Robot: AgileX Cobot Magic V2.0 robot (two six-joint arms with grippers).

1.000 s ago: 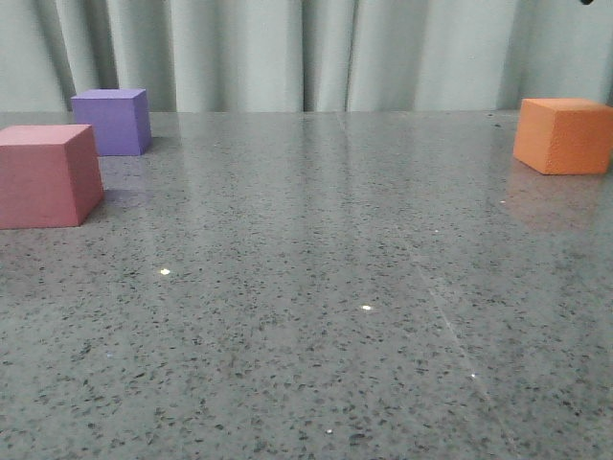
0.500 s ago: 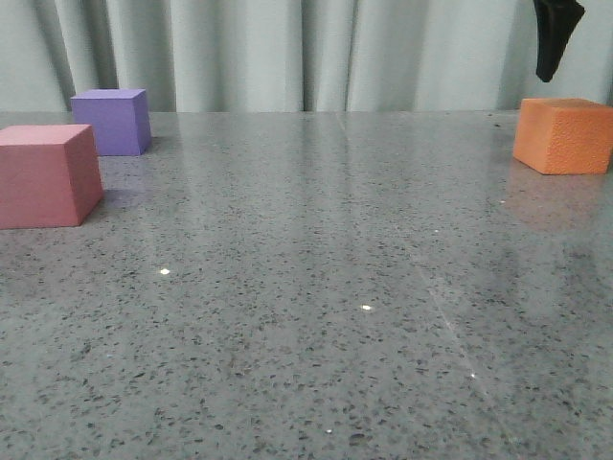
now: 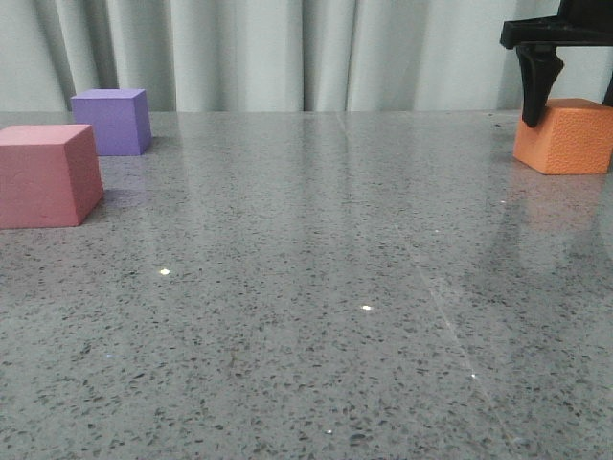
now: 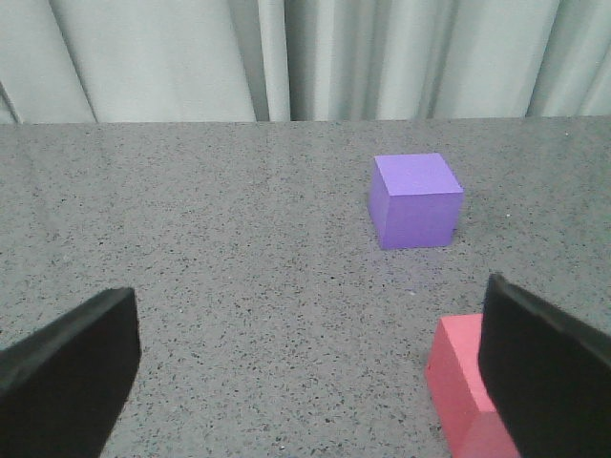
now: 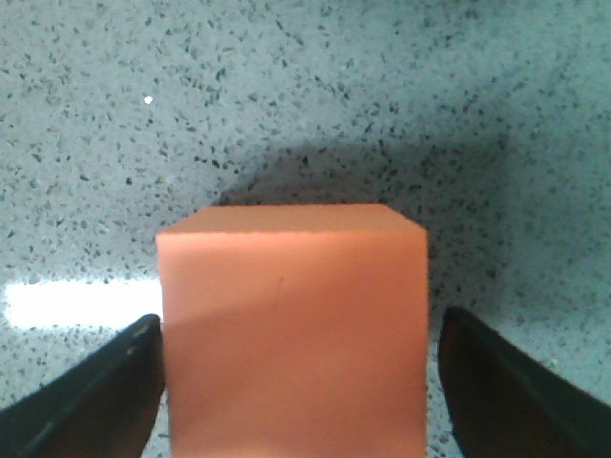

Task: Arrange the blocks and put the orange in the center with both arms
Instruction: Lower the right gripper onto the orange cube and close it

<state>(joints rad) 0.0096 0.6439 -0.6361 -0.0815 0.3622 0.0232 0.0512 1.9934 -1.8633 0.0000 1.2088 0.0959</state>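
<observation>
Pink-red cube [image 3: 48, 175]: at table's left edge, flat.
Purple cube [image 3: 113, 121]: far-left corner, behind pink-red.
Left gripper [image 4: 305, 372]: fingers apart, holding nothing.
Orange cube [image 3: 564, 135]: far-right edge, flat, no long axis.
Right gripper [image 5: 296, 382]: spread, straddling orange cube.

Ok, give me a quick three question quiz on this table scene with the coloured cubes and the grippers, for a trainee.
1. True or false: the right gripper straddles the orange cube with its jaws open.
2. Which cube stands nearer the curtain: A the pink-red cube, B the purple cube?
3. Fill in: the left gripper holds ____.

Key: 1 true. 2 B. 3 nothing.
</observation>
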